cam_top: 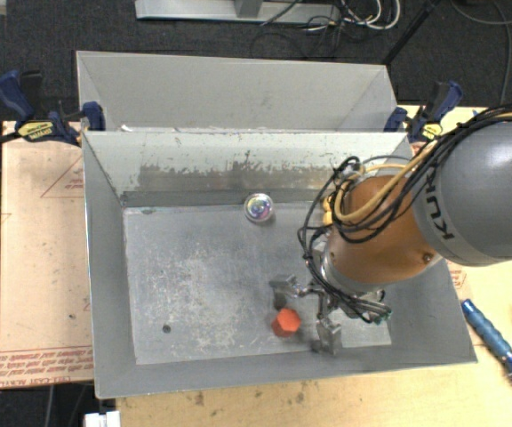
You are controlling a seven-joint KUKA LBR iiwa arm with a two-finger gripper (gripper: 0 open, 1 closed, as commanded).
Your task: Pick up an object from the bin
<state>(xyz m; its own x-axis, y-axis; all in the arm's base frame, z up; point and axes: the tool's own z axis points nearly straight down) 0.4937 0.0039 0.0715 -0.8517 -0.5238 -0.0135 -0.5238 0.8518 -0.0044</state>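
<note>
The gripper (316, 320) hangs low over the front right part of the bin (194, 283), under the arm's orange cover (376, 238) and its looped black cables (345, 225). Whether it is open or closed cannot be told from this angle, since the metal parts at its tip overlap one another. Just beside it, on its left in the view, lies a small orange-red piece (284, 322), rounded and chunky, resting on the bin floor close to the front wall. Nothing shows it to be gripped. It looks light and probably rigid, plastic or rubber, so a modest squeeze across its widest part ought to hold it. Its rounded form may let it roll or squirt aside if it is pinched off-centre. Further off, near the back wall, sits a shiny ball (259, 207), glassy and likely slippery, well apart from the gripper. The floor between is bare, scuffed metal. The only likely hindrance is the sloping front wall, which sits close to the piece.
</note>
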